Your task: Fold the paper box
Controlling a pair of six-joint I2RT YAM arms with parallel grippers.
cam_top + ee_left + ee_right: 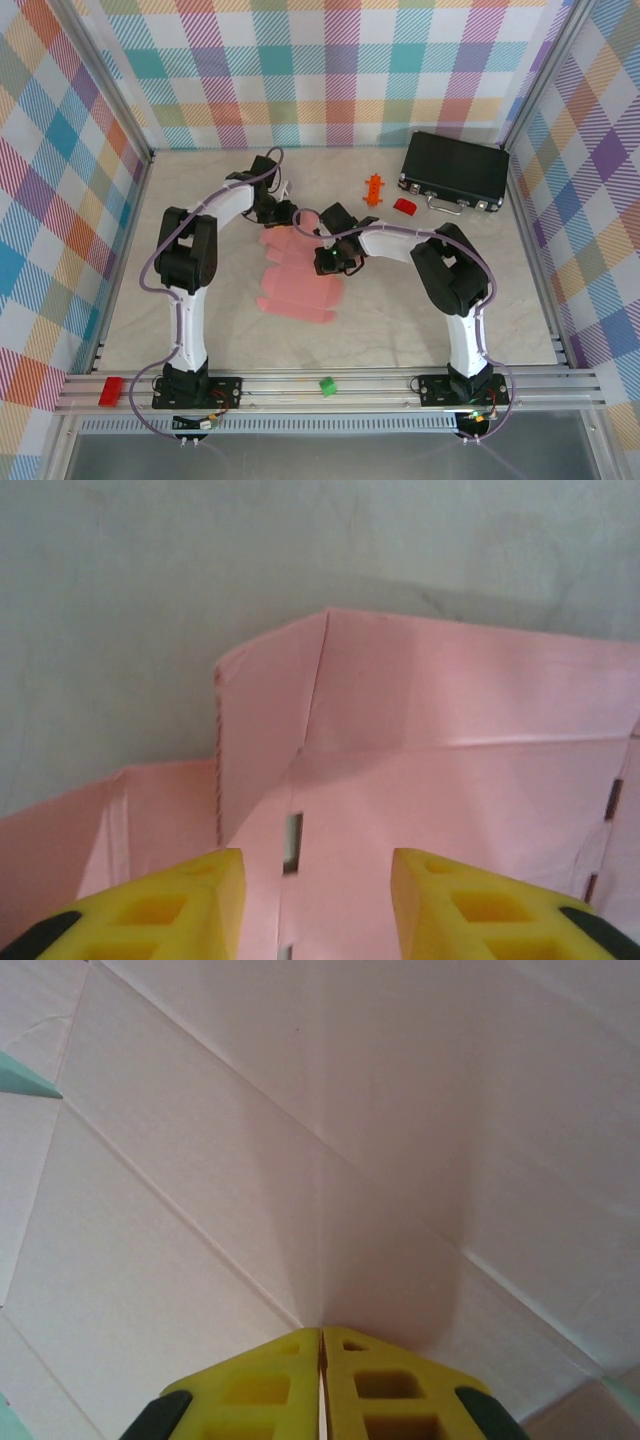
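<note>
- The paper box (298, 275) is thin, matte salmon-pink card. It lies mostly flat in the middle of the tabletop (400, 325), between the two arms, with scalloped flap ends along its near edge.
- From the left wrist camera, the card (450, 780) shows sharp creases, small cut slots and one panel standing upright at a corner fold. The raised panels enclose nothing.
- From the right wrist camera, the sheet (250, 1160) looks pale and smooth, crossed by straight diagonal score lines.
- The left hand (283, 212) sits at the far end of the card. Its yellow, blocky fingers (170, 905) stand narrowly apart over the sheet, with nothing gripped between them.
- The right hand (325, 265) is over the card's right side. Its yellow fingertips (260, 1385) are pressed together, with only a hairline slit between them, and their tips are against the card.
- The tabletop is a pale, marbled surface.
- A black hard case (455, 172) with metal latches lies closed at the far right, so its contents are hidden.
- An orange plastic piece (374, 189) and a small red block (404, 206) lie near the case.
</note>
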